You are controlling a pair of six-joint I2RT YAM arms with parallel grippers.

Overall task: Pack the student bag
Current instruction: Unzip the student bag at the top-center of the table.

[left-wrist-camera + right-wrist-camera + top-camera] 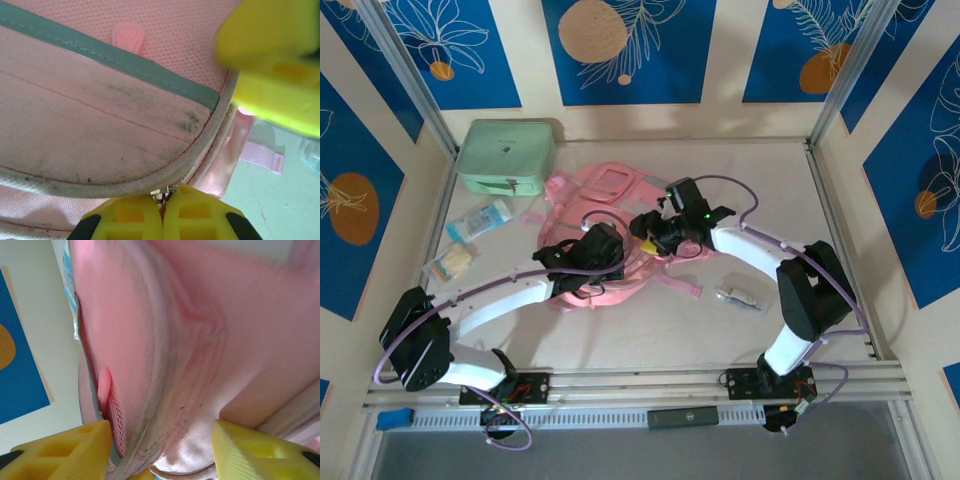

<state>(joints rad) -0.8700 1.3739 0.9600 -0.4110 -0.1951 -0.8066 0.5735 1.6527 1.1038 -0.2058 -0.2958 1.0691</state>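
Student bag [610,190] is lying mid-table, just right of a mint case [508,157]. Left gripper [162,197] is pinching its zip pull [161,191], fingers pressed together. Right gripper [160,440] is standing spread, with pink fabric between its fingers. Print on the packets [480,220] at left is showing too small to read.

**A robot lab booth**

Two arms [750,250] are sitting bolted to a metal rail [650,385] at the edge of a pale table [650,335]. Walls [525,60] with blue leaf-print panels [660,80] are boxing it in, and purple cables [725,180] are trailing along the arms.
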